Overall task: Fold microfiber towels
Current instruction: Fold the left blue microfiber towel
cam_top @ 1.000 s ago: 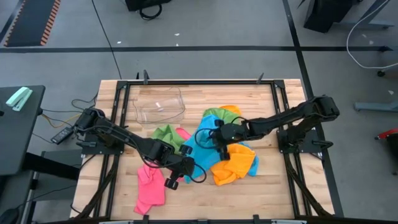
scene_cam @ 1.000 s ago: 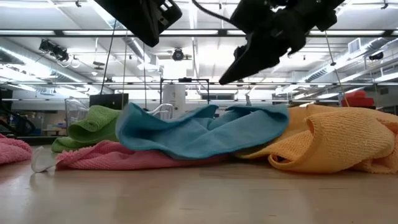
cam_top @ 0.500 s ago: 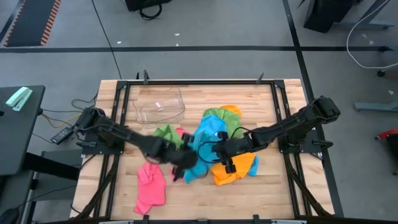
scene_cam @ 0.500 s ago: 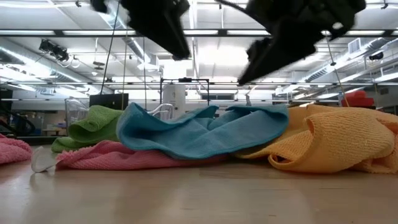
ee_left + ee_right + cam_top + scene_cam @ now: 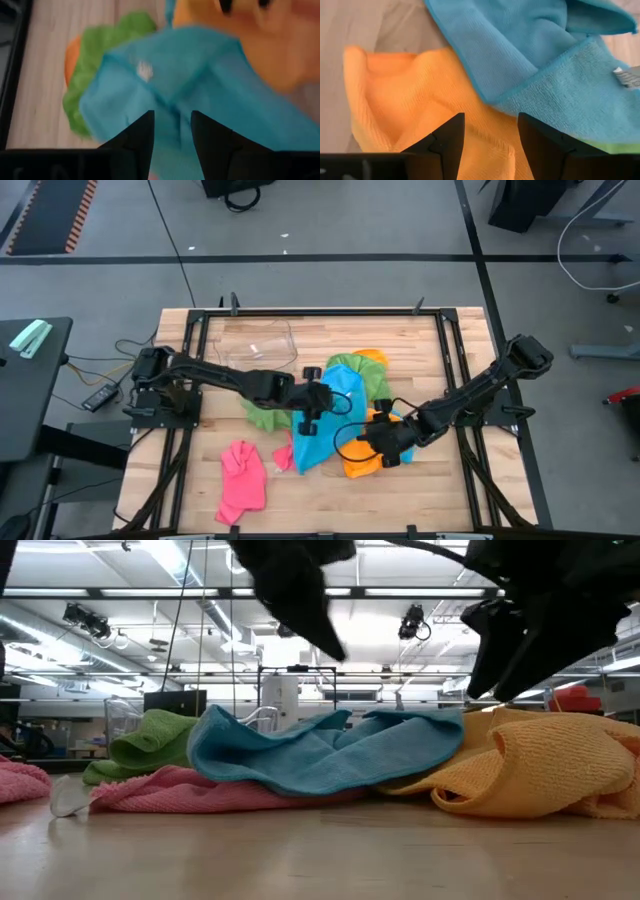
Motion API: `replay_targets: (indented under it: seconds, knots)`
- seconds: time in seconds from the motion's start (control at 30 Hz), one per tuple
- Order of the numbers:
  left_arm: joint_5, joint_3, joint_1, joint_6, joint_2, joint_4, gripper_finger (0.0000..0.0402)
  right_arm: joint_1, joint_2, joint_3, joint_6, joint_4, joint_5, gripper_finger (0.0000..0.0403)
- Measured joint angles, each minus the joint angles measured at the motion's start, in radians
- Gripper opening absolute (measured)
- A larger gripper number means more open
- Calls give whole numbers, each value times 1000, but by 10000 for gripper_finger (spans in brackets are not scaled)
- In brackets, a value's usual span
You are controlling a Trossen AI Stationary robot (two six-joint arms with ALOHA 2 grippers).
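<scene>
Sky-blue microfiber towel heaped mid wooden surface, orange cloth at its 4 o'clock. Left pincer apart above blue towel; right pincer apart over orange, holding nothing.

We see a wooden table of light planks, edged by a black metal frame. Directly on it lies a heap of microfiber towels near the centre: a sky blue towel on top, a green towel on the heap's left, a second green towel and an orange towel at its far edge, and another orange towel at its near right. A pink towel lies apart, toward the near left. A clear plastic tub stands at the far left, just beside the heap.

In the low view, we see a pink towel edge resting flat under the blue one.
</scene>
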Motion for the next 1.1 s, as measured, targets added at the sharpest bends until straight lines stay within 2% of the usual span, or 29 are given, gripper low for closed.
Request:
replay_targets:
  seconds: [0.4,0.73,0.9,1.1]
  knots:
    - [-6,-2,92,-27,97,68,139,-8,-14,-14,-62,32,120,176]
    - [-8,-2,103,-27,137,47,119,-53,-8,-14,-116,143,124,170]
    - [-33,-2,104,14,138,36,98,-52,-5,-14,-134,180,122,170]
    - [-33,-2,66,118,120,27,81,-46,-5,-14,-119,139,133,170]
